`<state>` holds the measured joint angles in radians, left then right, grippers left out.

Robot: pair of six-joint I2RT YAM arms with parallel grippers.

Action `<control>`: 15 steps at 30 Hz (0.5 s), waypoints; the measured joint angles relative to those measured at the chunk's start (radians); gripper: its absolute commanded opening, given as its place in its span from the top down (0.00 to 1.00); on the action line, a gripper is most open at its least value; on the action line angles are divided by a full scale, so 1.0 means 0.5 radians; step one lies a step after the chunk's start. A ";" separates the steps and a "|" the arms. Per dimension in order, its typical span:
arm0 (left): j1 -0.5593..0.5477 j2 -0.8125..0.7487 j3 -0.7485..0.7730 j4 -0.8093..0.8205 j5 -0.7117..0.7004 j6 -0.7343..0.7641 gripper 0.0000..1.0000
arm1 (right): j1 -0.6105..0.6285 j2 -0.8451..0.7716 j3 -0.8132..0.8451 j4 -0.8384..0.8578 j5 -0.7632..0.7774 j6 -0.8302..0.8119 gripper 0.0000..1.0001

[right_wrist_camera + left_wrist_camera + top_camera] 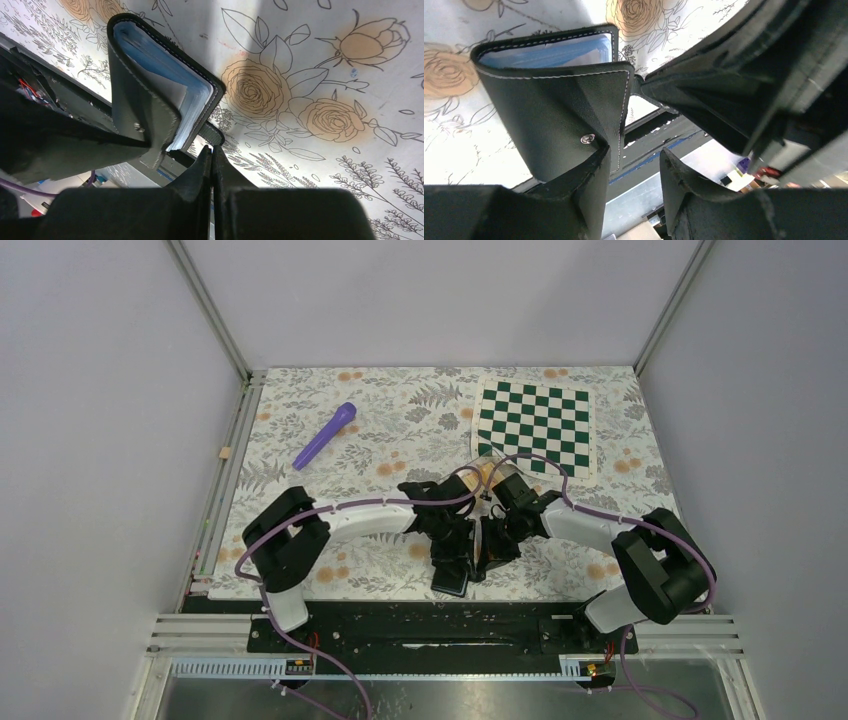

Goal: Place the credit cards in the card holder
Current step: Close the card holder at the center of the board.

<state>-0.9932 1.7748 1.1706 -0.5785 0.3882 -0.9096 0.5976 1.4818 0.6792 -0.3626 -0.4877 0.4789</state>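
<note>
The card holder (559, 105), a black folding wallet with pale blue lining (165, 75), rests partly folded on the flowered cloth near the table's front edge. My right gripper (212, 150) is shut, its tips pinching the wallet's dark strap tab (214, 133). My left gripper (631, 170) is open with nothing between its fingers; the left finger (589, 185) rests against the outside of the snap flap. From above, both grippers (462, 550) (492, 540) meet at front centre. No credit card shows plainly; an orange patch behind the right wrist is too hidden to identify.
A purple pen-like object (325, 435) lies at the back left. The green-and-white chequered mat (535, 425) sits at the back right. A black and metal rail (450, 625) runs along the front edge, just below the wallet.
</note>
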 measured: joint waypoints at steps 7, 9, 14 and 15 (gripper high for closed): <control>0.008 0.056 -0.121 0.243 0.130 -0.032 0.57 | 0.000 -0.034 0.000 -0.011 0.001 0.001 1.00; 0.012 0.063 -0.157 0.324 0.170 -0.047 0.57 | 0.000 -0.050 0.000 -0.014 0.001 0.002 1.00; 0.021 0.125 -0.174 0.426 0.231 -0.066 0.58 | 0.000 -0.068 0.004 -0.018 0.000 0.004 1.00; 0.022 0.130 -0.174 0.428 0.235 -0.066 0.58 | 0.000 -0.068 0.005 -0.018 -0.001 0.007 1.00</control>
<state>-0.9821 1.8397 1.0836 -0.3645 0.5056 -0.9428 0.5976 1.4479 0.6815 -0.3717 -0.4881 0.4824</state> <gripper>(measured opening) 0.425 0.018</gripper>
